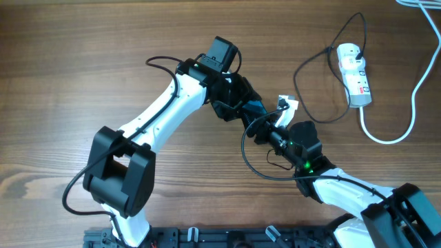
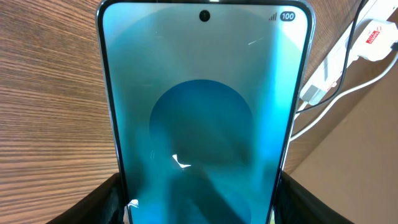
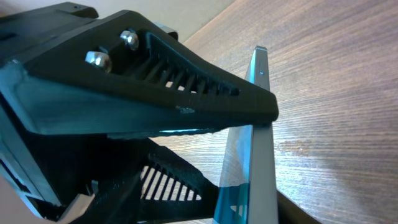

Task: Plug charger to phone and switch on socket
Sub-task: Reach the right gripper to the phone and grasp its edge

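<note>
Left gripper (image 1: 248, 107) clamps the flat teal-screened phone (image 2: 202, 118); right gripper (image 1: 267, 128), closing on it, should next take the phone from the left gripper.

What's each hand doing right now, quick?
Left hand: closed on the flat teal-screened smartphone.
Right hand: beside the smartphone; closing on it.
</note>
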Robot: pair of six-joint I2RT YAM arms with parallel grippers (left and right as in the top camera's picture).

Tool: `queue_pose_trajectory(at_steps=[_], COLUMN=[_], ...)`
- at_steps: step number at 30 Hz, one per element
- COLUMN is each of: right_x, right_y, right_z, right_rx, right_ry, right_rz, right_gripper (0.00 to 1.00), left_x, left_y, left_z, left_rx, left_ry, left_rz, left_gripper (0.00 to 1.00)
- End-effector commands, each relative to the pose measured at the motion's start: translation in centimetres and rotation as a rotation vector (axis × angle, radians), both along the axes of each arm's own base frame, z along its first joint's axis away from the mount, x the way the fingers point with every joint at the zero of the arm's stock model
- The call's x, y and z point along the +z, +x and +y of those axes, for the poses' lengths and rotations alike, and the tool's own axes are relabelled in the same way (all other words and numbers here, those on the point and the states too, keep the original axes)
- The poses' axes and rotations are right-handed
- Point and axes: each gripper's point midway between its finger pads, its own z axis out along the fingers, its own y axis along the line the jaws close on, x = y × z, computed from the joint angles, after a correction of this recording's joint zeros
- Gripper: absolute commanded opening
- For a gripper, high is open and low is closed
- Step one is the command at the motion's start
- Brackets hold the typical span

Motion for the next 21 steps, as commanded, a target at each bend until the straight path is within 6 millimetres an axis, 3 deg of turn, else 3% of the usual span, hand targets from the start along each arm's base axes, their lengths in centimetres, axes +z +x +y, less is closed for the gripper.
queue_pose_trajectory(at_steps=[1,8,21], right_x=[0.8,0.8,2.0], right_y=[0.6,0.6,-0.9], right_z=[0.3,0.3,2.1], right_rx=[-0.018,-0.027,0.112], right_ry=[0.038,0.071,0.118], right_rz=[0.006,0.033,0.014], right_gripper=[0.49,0.39,0.24], left_x=[0.9,0.8,0.6], left_y=[0.4,0.3,0.4], left_z=[-0.7,-0.7,-0.4], left_rx=[0.011,0.023,0.027], left_ry=[-0.018,-0.013,0.006], left_rz=[-0.01,-0.004,-0.011], left_gripper=[0.42,0.43,0.44])
